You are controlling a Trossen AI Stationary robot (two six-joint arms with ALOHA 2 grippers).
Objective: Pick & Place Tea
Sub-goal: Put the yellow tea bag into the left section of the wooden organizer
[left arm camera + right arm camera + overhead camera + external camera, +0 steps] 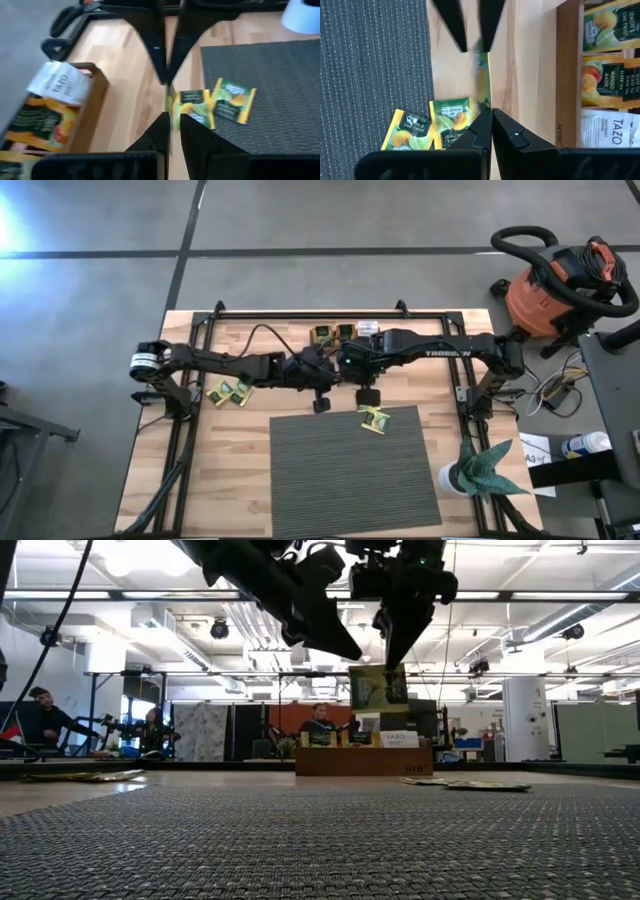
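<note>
Sachet caught between two tools in mid-air

Risk sits in the shared hold: the right tool (487,112) is clenched on the upper edge of a tea sachet (378,687), while the left tool (171,117) stands astride the opposite end of that edge with its fingers narrowly apart; whether the left one presses on the paper I cannot tell. If the right lets go before the left has truly closed, the sachet would likely drop onto the table (230,470) or the grey woven mat (350,470); if both pull while clamped, the thin packet could tear or crumple; a grip so near the edge may also let it pivot and slip.

The held sachet hangs clear above the table, near the middle, between the mat and the wooden tray (567,75); it is flat and square, yellow-green with a darker centre, seen edge-on from both wrists. Two similar sachets (373,420) lie on the mat's far edge just below; another pair (230,391) rests on bare wood by the left arm; more stand filed in the tray.
</note>
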